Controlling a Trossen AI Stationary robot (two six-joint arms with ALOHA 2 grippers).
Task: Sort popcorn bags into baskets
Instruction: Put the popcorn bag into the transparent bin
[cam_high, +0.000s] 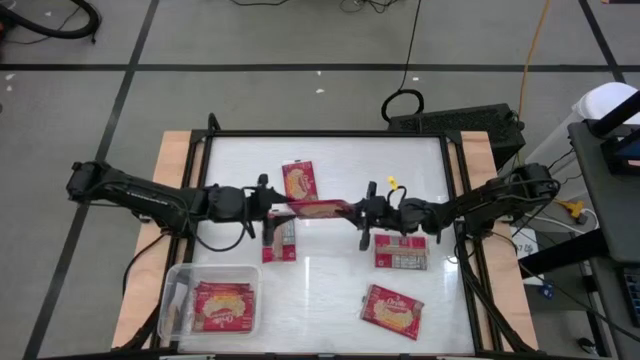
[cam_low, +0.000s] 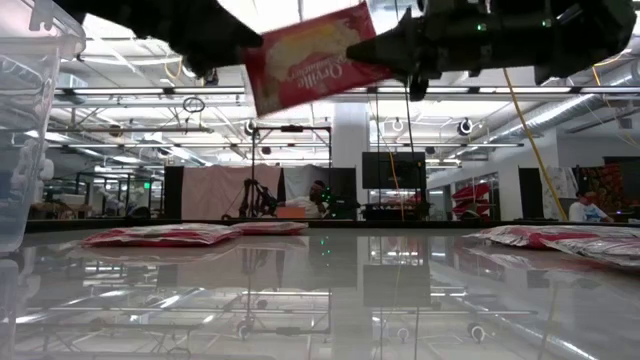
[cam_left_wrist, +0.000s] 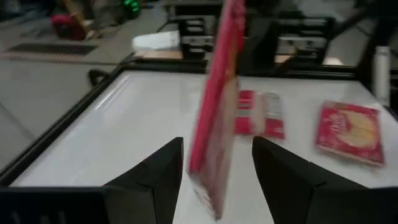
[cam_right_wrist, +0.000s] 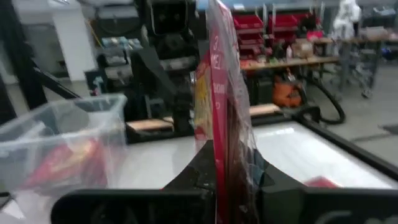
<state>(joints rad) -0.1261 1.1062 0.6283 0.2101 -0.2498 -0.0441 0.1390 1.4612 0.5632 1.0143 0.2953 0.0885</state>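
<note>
One red popcorn bag hangs in the air over the middle of the table, standing on edge between my two grippers. My right gripper is shut on its right end. My left gripper is open, and the bag's left end stands between its two fingers. The clear basket sits at the table's near left corner with red bags lying flat in it. More bags lie flat on the table. My left gripper has the bag's end between its open fingers. A gap shows at one finger. The other finger stands close to the bag's face, and I cannot tell whether it touches. My right gripper pinches the bag's end nearest the table's right side between its two fingers. The fingers come in level from the table's right, one on each flat face. The bag is lifted clear, on edge and slightly tilted.
A black frame runs round the white table top. The right half of the table holds two loose bags, and two more lie near the middle. Beyond the far edge are cables and a dark box.
</note>
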